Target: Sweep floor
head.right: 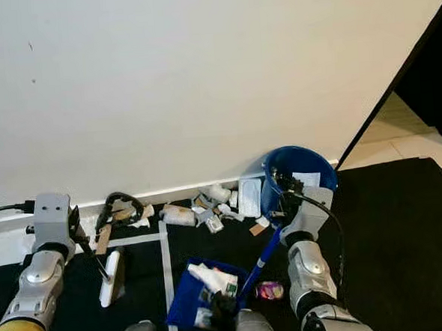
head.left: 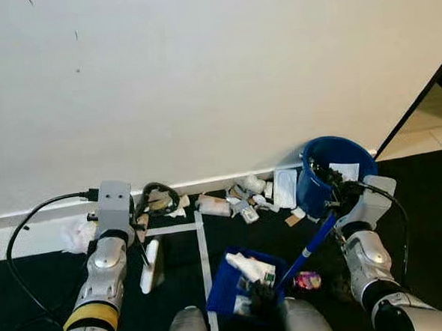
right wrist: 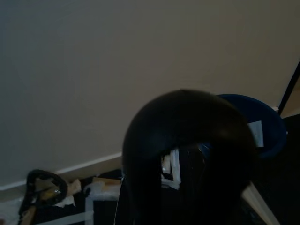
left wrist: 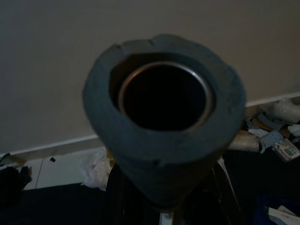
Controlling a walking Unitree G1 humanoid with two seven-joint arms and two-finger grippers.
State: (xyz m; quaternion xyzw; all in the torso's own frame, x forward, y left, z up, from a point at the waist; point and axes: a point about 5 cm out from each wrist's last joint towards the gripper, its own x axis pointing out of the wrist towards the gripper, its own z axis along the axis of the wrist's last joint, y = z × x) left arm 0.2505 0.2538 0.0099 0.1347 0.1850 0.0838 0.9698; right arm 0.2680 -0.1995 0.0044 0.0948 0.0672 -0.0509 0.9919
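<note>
While our right gripper (head.left: 334, 200) clasps the blue dustpan handle (head.left: 310, 246), our left gripper (head.left: 141, 229) grips the broom (head.left: 150, 265); litter (head.left: 242, 198) lines the baseboard.

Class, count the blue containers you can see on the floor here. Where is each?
2: a blue bucket by the wall, right; a blue dustpan holding rubbish, nearer the robot.

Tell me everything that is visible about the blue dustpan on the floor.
The blue dustpan looks like plastic and rests on the dark floor just ahead of the robot, beside a white tape line. Its pan holds white crumpled paper and small packets. A blue handle slants up from it toward the right gripper. A pink wrapper lies close beside it. Its near edge is hidden.
</note>
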